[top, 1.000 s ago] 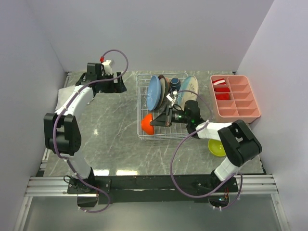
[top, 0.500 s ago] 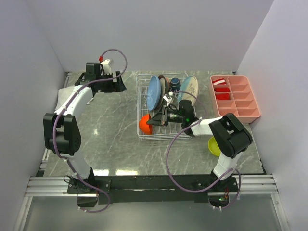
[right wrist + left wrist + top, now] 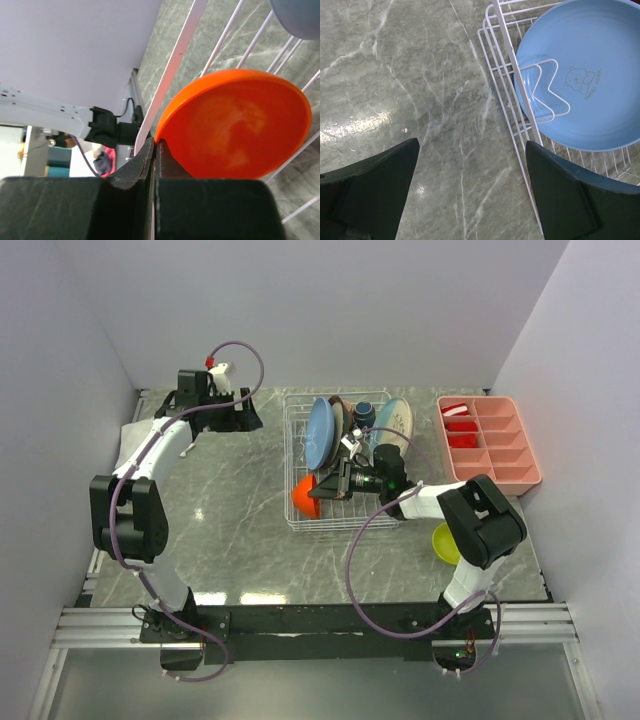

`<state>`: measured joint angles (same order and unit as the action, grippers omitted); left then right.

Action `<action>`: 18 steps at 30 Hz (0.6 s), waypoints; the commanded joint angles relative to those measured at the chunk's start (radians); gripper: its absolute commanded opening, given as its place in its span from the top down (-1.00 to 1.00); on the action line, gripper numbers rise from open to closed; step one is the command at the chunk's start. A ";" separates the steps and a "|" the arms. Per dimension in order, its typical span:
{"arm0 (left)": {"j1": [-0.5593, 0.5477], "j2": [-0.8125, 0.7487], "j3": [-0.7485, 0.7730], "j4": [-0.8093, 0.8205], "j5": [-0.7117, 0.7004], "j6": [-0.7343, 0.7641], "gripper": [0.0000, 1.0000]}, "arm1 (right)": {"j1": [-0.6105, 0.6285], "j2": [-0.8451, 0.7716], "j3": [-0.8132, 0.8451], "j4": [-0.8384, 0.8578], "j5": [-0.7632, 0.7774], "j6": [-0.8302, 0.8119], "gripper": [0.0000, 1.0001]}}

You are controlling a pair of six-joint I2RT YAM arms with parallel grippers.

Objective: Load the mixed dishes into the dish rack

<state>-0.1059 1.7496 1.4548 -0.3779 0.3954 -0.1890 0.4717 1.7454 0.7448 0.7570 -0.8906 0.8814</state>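
The white wire dish rack (image 3: 300, 455) stands at the table's middle back. It holds a light blue plate (image 3: 320, 430), a dark-rimmed plate (image 3: 339, 420), a dark blue mug (image 3: 366, 410) and a cream-and-blue plate (image 3: 395, 420). My right gripper (image 3: 325, 487) is shut on the rim of the orange bowl (image 3: 302, 498), tilted on edge at the rack's front left corner. In the right wrist view the fingers pinch the bowl's rim (image 3: 235, 125) in front of a rack wire (image 3: 177, 60). My left gripper (image 3: 245, 412) is open and empty, left of the rack. The yellow-green bowl (image 3: 444, 544) sits on the table at the right.
A pink compartment tray (image 3: 500, 455) with red items stands at the back right. A white folded cloth (image 3: 135, 445) lies at the far left. The left wrist view shows the blue bear-print plate (image 3: 585, 75) behind the rack wall (image 3: 505, 65), with marble tabletop (image 3: 420, 100) below.
My right arm has reached further over the rack, and the orange bowl in its gripper has shifted slightly left at the rack's front left corner. The left arm has not moved.
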 commanded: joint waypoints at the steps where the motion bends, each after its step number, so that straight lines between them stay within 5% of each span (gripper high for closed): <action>1: 0.002 0.002 0.029 0.028 0.016 0.000 -0.88 | -0.011 0.077 -0.048 -0.013 0.019 0.060 0.99; 5: 0.002 -0.002 0.035 0.024 0.019 0.010 -0.88 | -0.013 0.043 -0.081 -0.025 0.051 0.025 0.77; 18: -0.006 0.021 0.061 0.046 0.030 -0.007 -0.88 | -0.107 -0.099 0.077 -0.626 0.196 -0.358 0.35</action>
<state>-0.1062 1.7580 1.4631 -0.3771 0.3992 -0.1871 0.4049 1.6711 0.7673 0.4702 -0.8875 0.7464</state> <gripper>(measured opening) 0.941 0.311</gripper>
